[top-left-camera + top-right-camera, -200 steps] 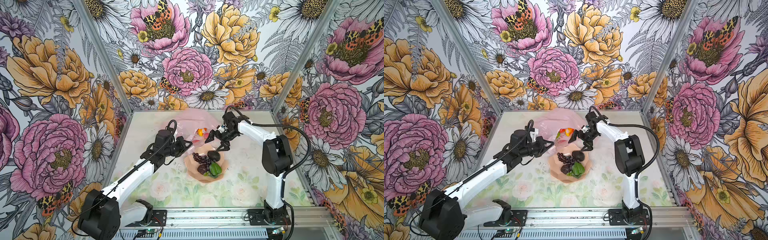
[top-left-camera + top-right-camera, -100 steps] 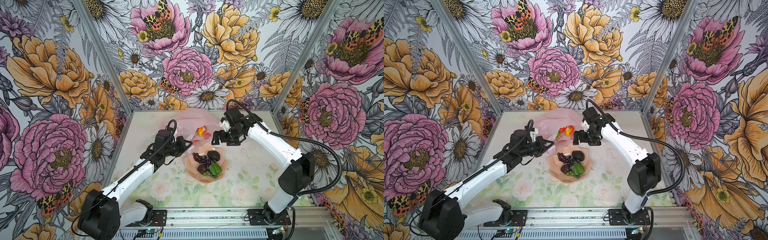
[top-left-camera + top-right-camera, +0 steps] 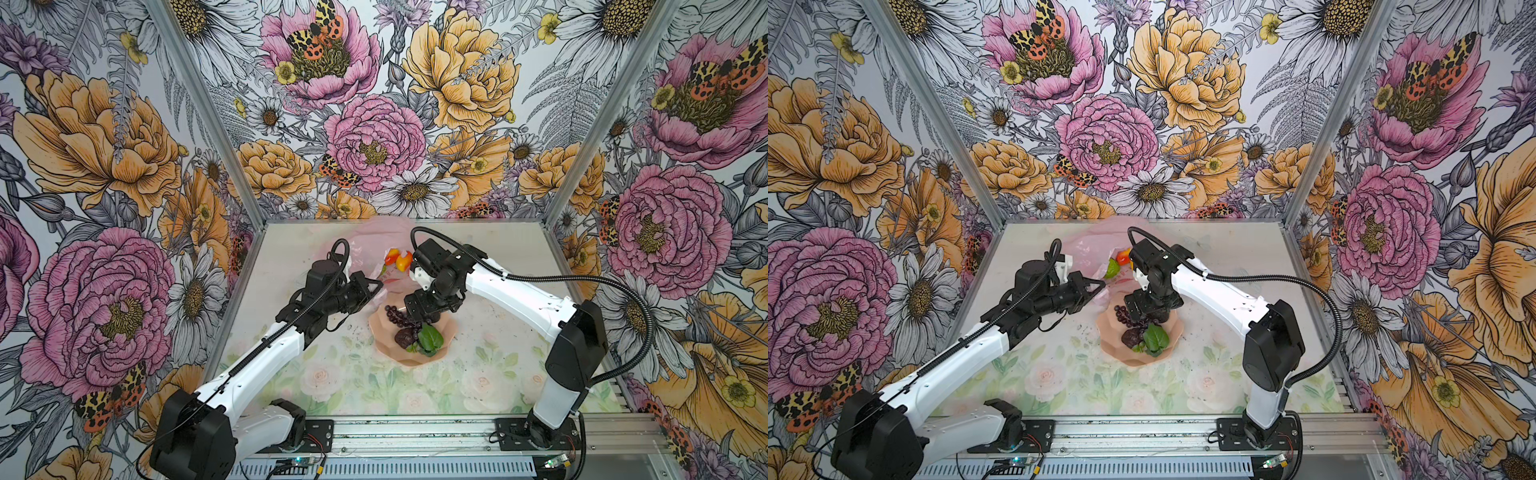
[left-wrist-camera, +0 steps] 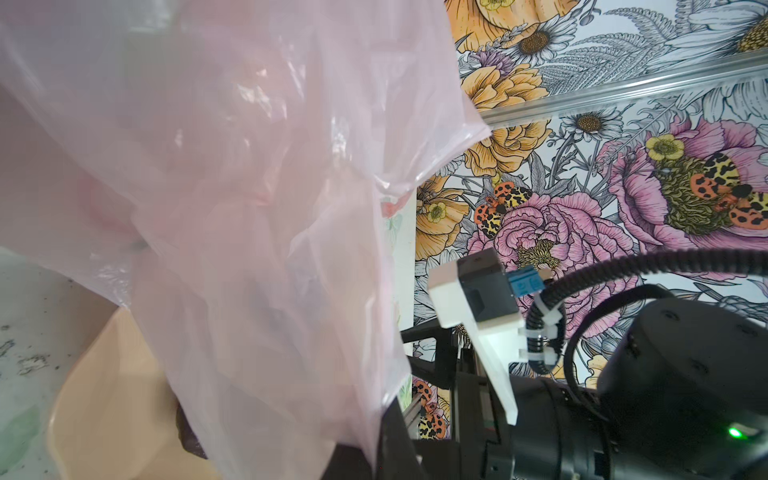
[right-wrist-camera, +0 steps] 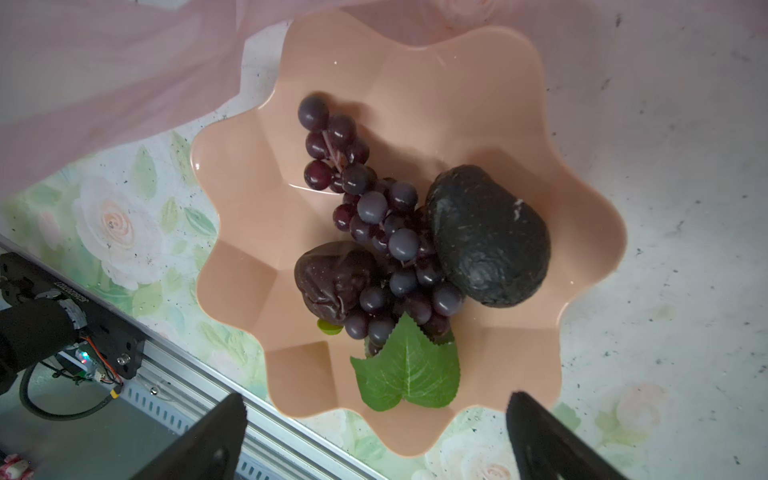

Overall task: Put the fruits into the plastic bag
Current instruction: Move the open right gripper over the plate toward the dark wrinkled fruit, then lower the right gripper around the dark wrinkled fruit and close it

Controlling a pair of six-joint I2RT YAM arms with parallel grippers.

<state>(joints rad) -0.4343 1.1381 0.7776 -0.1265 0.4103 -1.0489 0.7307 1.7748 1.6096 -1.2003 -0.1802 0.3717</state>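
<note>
The pale-pink plastic bag (image 3: pixel 376 245) lies at the back. My left gripper (image 3: pixel 376 286) is shut on its near edge and holds the mouth up; in the left wrist view the plastic bag (image 4: pixel 249 208) drapes over the jaws. Inside show an orange-yellow, a red-orange (image 3: pixel 1123 257) and a green fruit (image 3: pixel 1111 269) or vegetable. Purple grapes (image 5: pixel 374 216) with a green leaf (image 5: pixel 409 370), a dark avocado (image 5: pixel 490 237) and a dark wrinkled fruit (image 5: pixel 332 278) lie in the peach bowl (image 5: pixel 582 232). My right gripper (image 5: pixel 374 419) hangs open above that bowl (image 3: pixel 451 328), holding nothing.
The bowl (image 3: pixel 1173 332) sits mid-table, just in front of the bag's mouth and partly under the right wrist. The right arm's wrist (image 4: pixel 665 395) is close beside the lifted bag edge. Metal rail (image 3: pixel 415 436) runs along the front; patterned walls enclose three sides.
My right gripper has swung from beside the bag's mouth toward the front and now sits over the bowl, still open. The left gripper and the bag edge have not moved.
</note>
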